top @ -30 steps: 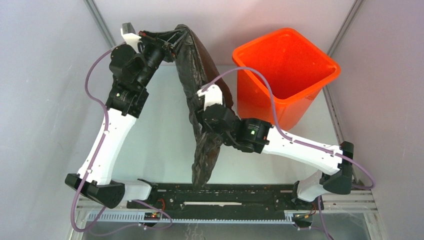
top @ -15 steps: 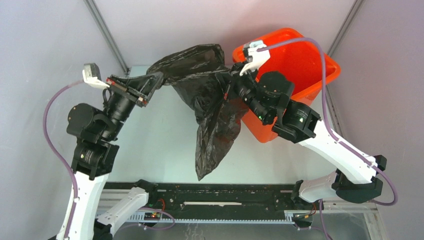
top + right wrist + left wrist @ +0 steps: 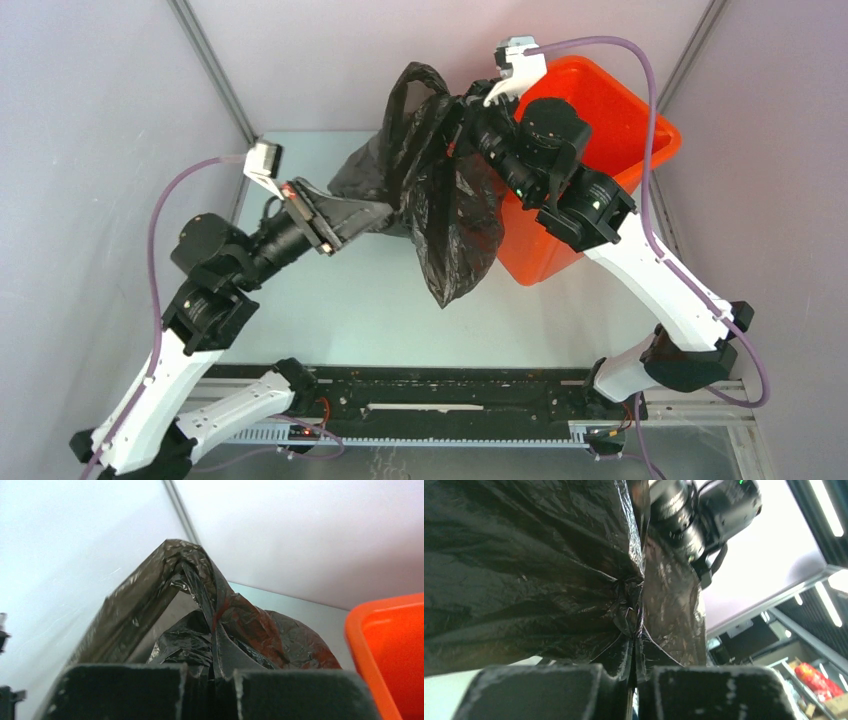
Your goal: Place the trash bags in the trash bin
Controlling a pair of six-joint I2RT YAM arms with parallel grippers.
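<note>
1 trash bag (image 3: 452, 215) stretches between left gripper (image 3: 634, 669) and right gripper (image 3: 209, 672), both pinching it

The trash bin (image 3: 655, 125) is being partly hidden by the trash bag (image 3: 450, 215). In the right wrist view it is being cropped.

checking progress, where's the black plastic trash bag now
Top view: the glossy black plastic bag hangs centre-back, pinched by left gripper and right gripper, just left of the tall orange bin, outside it.

White-shelled, black-jointed arms (image 3: 165, 375); matte black left gripper (image 3: 634, 680) and right gripper (image 3: 207, 680); purple cables (image 3: 155, 250) loop off each wrist; green light (image 3: 598, 203) at two o'clock.
</note>
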